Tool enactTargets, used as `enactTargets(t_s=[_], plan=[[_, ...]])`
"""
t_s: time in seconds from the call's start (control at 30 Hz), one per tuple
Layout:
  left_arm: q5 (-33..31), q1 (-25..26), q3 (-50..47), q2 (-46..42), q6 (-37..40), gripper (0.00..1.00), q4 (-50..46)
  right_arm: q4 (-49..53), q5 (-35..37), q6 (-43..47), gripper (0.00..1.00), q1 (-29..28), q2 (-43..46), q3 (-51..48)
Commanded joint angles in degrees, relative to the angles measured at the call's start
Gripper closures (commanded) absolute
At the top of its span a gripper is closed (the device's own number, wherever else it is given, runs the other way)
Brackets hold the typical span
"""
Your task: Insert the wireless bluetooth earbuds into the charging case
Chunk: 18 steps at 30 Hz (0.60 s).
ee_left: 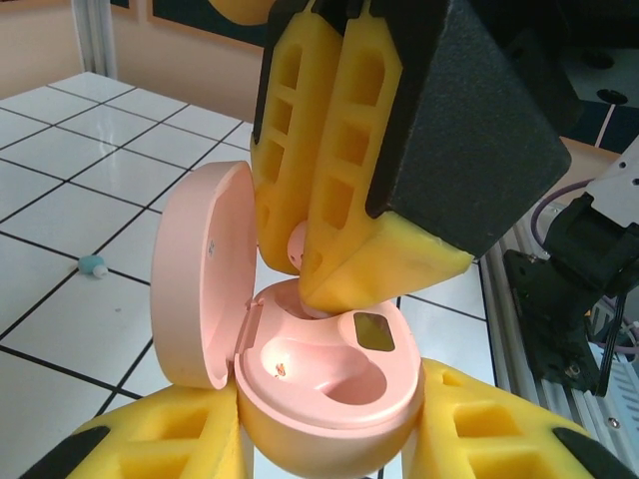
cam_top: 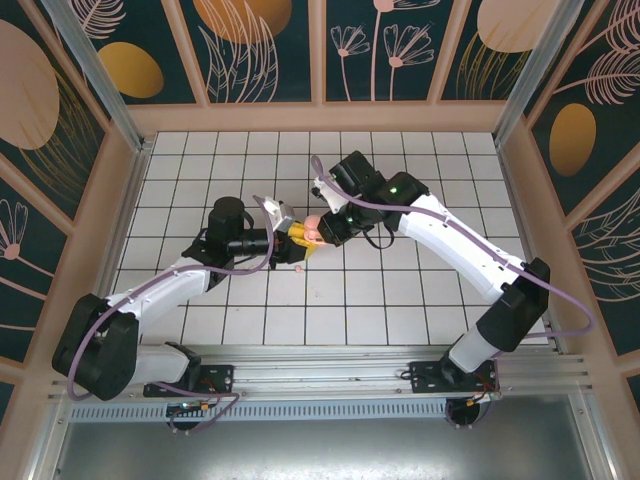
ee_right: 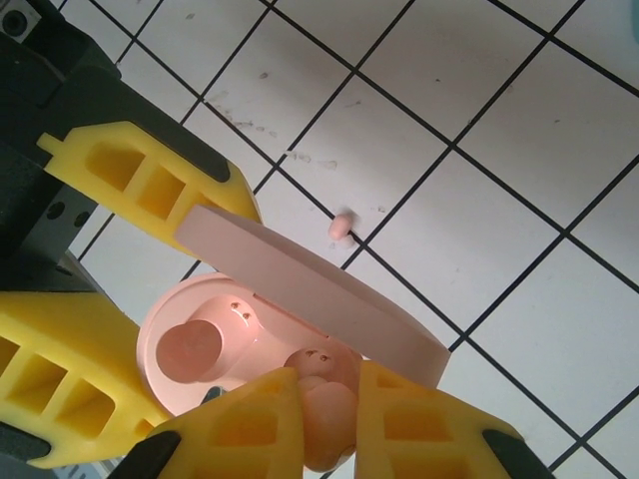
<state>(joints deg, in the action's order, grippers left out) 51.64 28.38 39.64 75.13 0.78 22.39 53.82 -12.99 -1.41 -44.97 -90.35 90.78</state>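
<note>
My left gripper (ee_left: 329, 444) is shut on the pink charging case (ee_left: 329, 394), held up off the tiles with its lid (ee_left: 200, 284) open to the left. From above, my right gripper (ee_right: 329, 404) is shut on a pale pink earbud (ee_right: 329, 424). The bud's tip sits at the case's far well, right under the lid (ee_right: 310, 289). The near well (ee_right: 195, 349) is empty. In the top view both grippers meet at the case (cam_top: 312, 234) mid-table, left gripper (cam_top: 298, 236) beside right gripper (cam_top: 326, 230).
A second pink earbud (ee_right: 341, 226) lies loose on the white tiles, seen from above just in front of the case (cam_top: 299, 268). A teal earbud (ee_left: 93, 265) lies on a tile to the left. The aluminium rail (cam_top: 320, 375) runs along the near edge.
</note>
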Motion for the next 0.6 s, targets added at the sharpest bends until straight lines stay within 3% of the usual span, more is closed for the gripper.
enactTargets(t_s=[0.0, 0.57], plan=[[1.19, 0.06, 0.88, -1.41, 0.58, 0.93, 4.90, 2.67, -6.23, 1.33, 0.97, -0.91, -1.53, 2.02], [1.62, 0.08, 0.55, -1.74, 0.54, 0.93, 4.85, 2.43, -3.33, -1.35, 0.77, -0.82, -1.89, 3.46]])
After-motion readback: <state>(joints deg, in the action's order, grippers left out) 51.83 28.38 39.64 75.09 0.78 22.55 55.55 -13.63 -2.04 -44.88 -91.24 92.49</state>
